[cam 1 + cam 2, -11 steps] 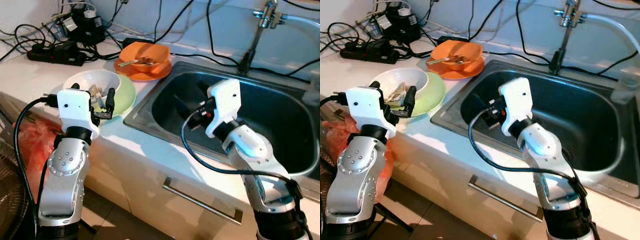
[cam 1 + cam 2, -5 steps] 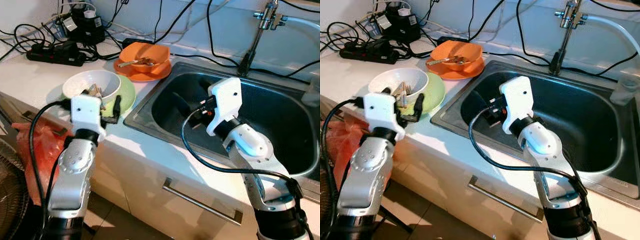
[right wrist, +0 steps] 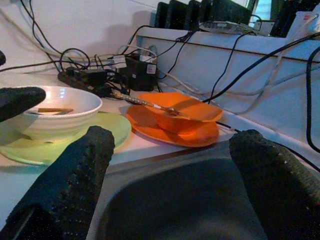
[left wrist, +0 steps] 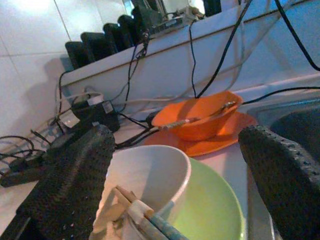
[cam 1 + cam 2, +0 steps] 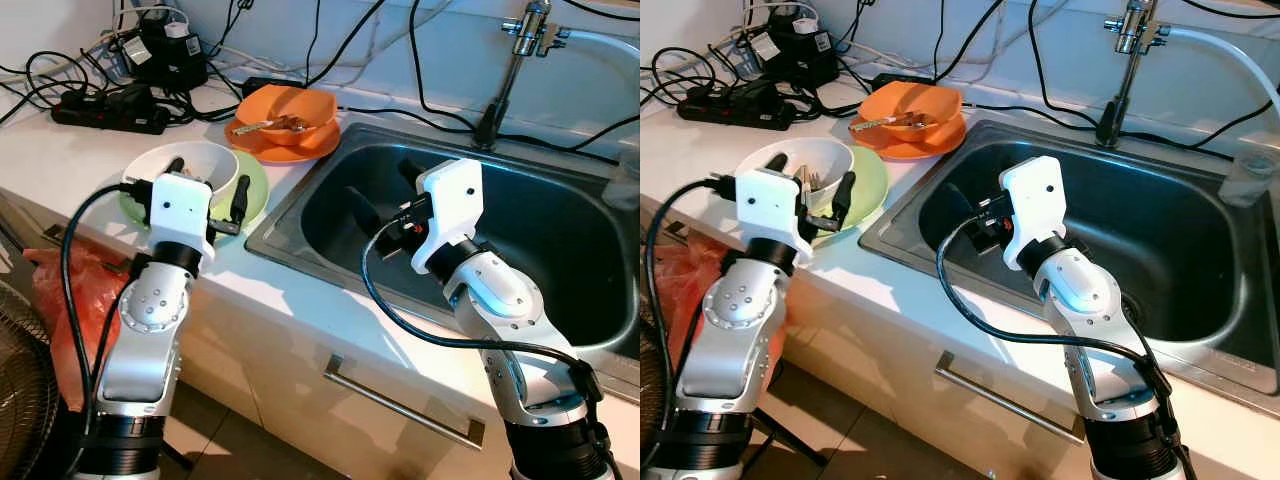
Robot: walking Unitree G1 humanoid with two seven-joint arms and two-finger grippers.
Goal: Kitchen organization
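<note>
The white bowl (image 5: 190, 168) sits on the green plate (image 5: 255, 185) near the counter's (image 5: 60, 140) front edge, just left of the sink (image 5: 560, 230). The left gripper (image 5: 205, 180) is at that bowl with its fingers spread wide: one finger (image 5: 240, 195) stands over the plate on the sink side, the other (image 5: 172, 166) at the bowl's far-left rim. In the left wrist view the bowl (image 4: 150, 175) lies straight ahead between the two fingers, so the gap brackets it rather than touching it; I judge the coming move to be a short shift sideways to the right, toward the sink, then closing on the rim. The left arm is clearly the nearer one.

Utensils (image 4: 140, 212) stick out of the bowl at its near side, tilted, their long axis running from the bowl's middle up toward the gripper; exactly what they are is hard to tell. They could foul a finger during the close.

The right gripper (image 5: 385, 200) hangs over the sink's left half, fingers apart and holding nothing, aimed toward the counter; it is well apart from the white bowl. In its wrist view the orange bowl (image 3: 182, 115) on the orange plate (image 3: 150, 127), toward the counter's back edge, lies ahead, with a utensil (image 3: 145, 102) resting across it, long axis roughly along the back edge
</note>
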